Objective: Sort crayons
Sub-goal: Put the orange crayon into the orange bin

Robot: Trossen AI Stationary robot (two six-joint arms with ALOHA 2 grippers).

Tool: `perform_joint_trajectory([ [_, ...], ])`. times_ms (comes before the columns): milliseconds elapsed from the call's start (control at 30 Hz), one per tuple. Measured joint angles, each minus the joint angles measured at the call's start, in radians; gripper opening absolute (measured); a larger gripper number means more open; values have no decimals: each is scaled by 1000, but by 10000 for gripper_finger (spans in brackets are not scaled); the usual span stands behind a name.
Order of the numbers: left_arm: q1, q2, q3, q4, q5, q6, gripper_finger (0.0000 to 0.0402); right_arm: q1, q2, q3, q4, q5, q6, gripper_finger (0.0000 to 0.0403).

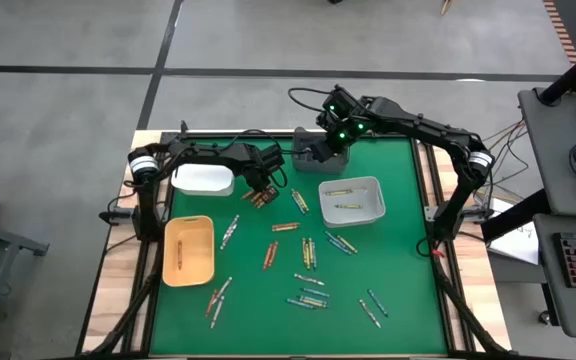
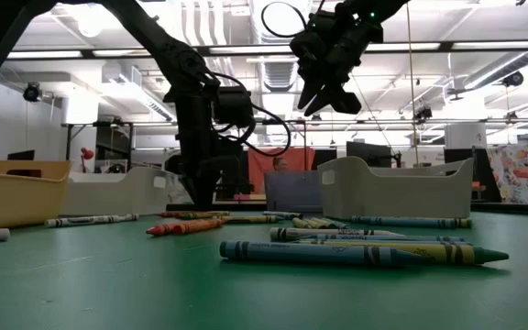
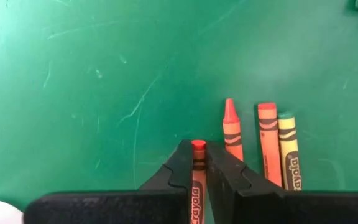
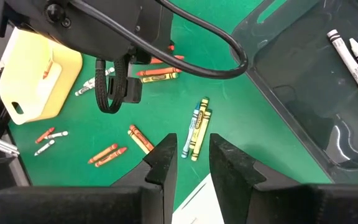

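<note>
Crayons lie scattered over the green mat (image 1: 388, 300). My left gripper (image 3: 198, 163) points down at the mat's far left part and is shut on a red-orange crayon (image 3: 198, 149). Beside that crayon lie two orange crayons (image 3: 231, 130) and a yellow-green one (image 3: 289, 149), flat on the mat. In the low view my left gripper (image 2: 211, 188) reaches the mat. My right gripper (image 4: 188, 162) hangs open high over the far middle, above a dark bin (image 1: 318, 155), with nothing between its fingers. My left gripper pinches the red-orange crayon's two long sides (image 3: 198, 167) between its two fingers, close to one end, which pokes out past the fingertips. The fingers come from above, pointing steeply down. The crayon lies level with the mat, parallel to its three neighbours.
A white tray (image 1: 203, 178) stands just left of my left gripper, a yellow tray (image 1: 188, 250) nearer on the left, and a grey-white tray (image 1: 351, 200) holding crayons right of centre. The dark bin (image 4: 303, 93) holds white crayons (image 4: 353, 59). Bare mat lies along the near edge.
</note>
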Motion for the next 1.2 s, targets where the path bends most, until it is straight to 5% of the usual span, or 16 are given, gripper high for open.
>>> perform_joint_trajectory([
  [333,1,-78,29,-83,32,34,1,0,0,0,0,0,-46,82],
  [833,121,-206,316,-405,14,217,0,0,0,0,58,17,-88,82],
  [1200,362,-302,175,-517,0,156,0,0,0,0,95,16,-25,82],
])
